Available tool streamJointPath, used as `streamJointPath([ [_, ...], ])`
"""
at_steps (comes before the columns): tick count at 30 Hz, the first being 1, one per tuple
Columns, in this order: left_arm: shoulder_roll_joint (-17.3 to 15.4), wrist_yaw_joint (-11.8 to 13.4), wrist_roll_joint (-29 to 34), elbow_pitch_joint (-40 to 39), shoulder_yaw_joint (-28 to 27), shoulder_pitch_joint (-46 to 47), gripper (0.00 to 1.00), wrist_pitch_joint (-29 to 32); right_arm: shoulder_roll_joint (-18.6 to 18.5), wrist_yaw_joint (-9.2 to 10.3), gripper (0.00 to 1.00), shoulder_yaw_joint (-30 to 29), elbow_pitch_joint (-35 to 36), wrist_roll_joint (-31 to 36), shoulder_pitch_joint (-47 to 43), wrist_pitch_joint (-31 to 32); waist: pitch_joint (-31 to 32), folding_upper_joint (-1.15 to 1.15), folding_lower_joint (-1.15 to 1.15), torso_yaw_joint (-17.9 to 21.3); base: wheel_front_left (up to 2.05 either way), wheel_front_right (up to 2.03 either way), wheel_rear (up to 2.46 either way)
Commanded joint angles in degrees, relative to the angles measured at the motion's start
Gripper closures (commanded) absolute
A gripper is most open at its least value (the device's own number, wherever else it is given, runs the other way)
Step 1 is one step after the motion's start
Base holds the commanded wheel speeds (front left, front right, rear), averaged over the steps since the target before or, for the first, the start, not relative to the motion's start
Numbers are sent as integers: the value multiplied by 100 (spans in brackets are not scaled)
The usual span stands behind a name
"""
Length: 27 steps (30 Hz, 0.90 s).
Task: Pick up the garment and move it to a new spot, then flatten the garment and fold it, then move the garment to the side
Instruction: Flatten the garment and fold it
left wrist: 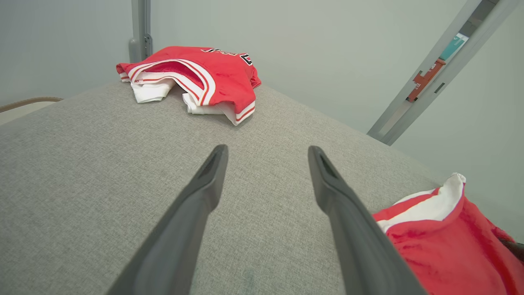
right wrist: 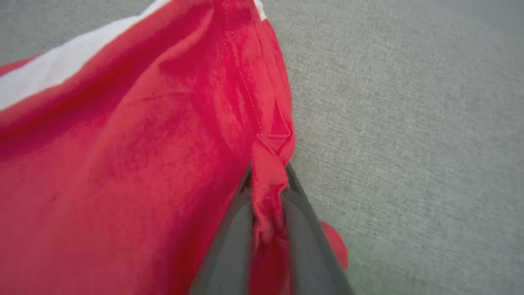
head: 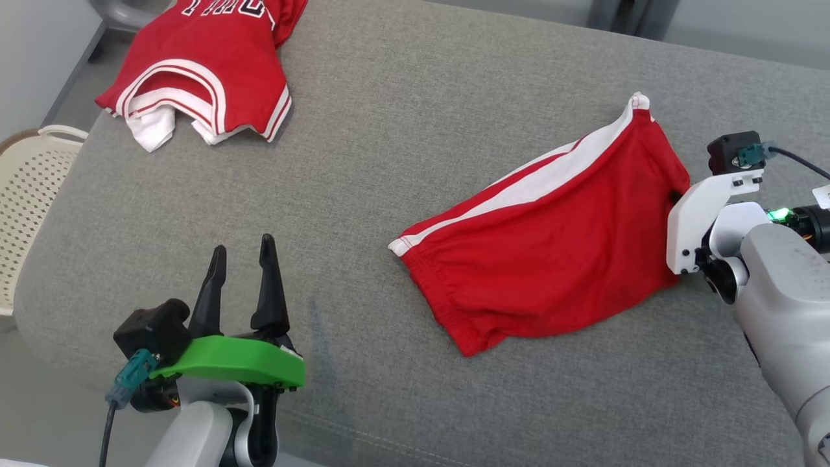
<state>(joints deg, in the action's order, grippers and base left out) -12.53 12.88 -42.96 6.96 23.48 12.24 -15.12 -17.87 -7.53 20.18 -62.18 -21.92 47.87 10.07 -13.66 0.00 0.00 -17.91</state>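
Red garment (head: 551, 240) lies with one edge pinched inside the right hand (right wrist: 268, 174).

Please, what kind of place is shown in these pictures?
Probably an indoor laundry-folding corner, either home-like or a test room. A wide grey upholstered surface carries red shorts and a red jersey, and a cream perforated basket stands beside it on the left.
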Motion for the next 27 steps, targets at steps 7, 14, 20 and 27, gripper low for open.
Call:
streamJointPath([
  [7, -73, -30, 76, 34, -14, -84, 0, -1, 13, 8, 100, -88, 251, -414, -341, -553, 180, 0, 0, 427, 0, 0, 0],
  [14, -164, -27, 150, 67, 18, -159, 0, 19, 165, 8, 100, -294, 600, -741, -932, -1240, 452, 0, 0, 1017, 0, 0, 0],
  [20, -209, -14, 226, 132, 44, -266, 0, 8, 415, 8, 100, -642, 780, -811, -1563, -1838, 645, 0, 0, 1523, 0, 0, 0],
  [27, -212, 8, 289, 172, 45, -413, 0, 0, 837, 8, 100, -1167, 929, -604, -2120, -2294, 791, 0, 0, 1924, 0, 0, 0],
])
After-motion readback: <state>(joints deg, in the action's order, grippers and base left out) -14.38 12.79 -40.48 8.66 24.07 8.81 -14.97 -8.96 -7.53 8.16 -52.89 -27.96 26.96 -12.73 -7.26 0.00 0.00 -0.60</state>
